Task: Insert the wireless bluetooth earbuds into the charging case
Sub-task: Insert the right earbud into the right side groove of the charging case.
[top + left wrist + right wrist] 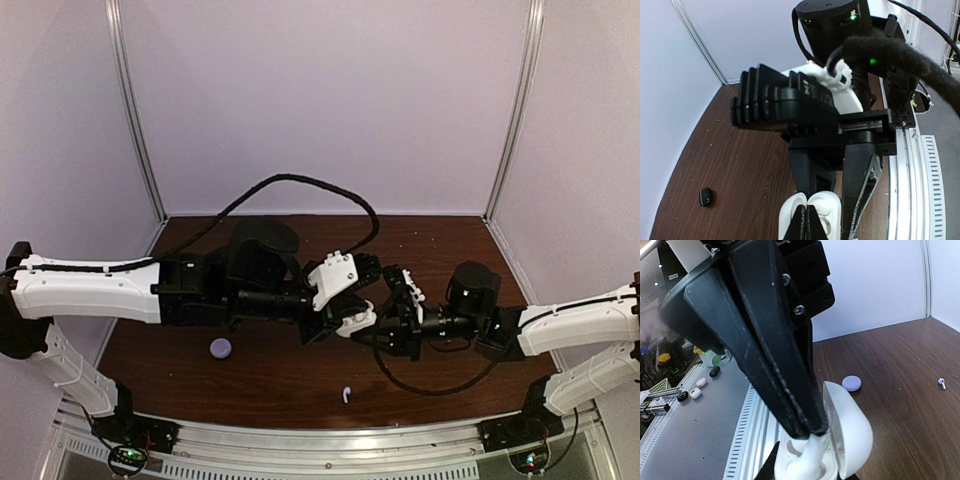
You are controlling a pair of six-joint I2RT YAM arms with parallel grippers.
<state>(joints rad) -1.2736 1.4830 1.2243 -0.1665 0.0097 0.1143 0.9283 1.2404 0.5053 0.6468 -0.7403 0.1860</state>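
Note:
The white charging case (pixel 357 321) hangs open above the middle of the table, its lid (pixel 852 432) swung up. My left gripper (pixel 807 220) is shut on the stem of a white earbud, whose head sits in the case's socket. My right gripper (pixel 807 430) holds the case. Both grippers meet at the case (pixel 375 320). Another white stemmed earbud (pixel 346 394) lies loose near the front edge, also showing in the right wrist view (pixel 941 383). A black earbud (pixel 706 196) lies on the wood.
A round pale lavender piece (pixel 220 347) rests on the table left of centre, seen too in the right wrist view (pixel 851 383). A black cable (pixel 300 185) loops over the back. The metal rail (pixel 330 440) runs along the near edge. Several small pieces (pixel 695 390) lie on the grey bench beyond it.

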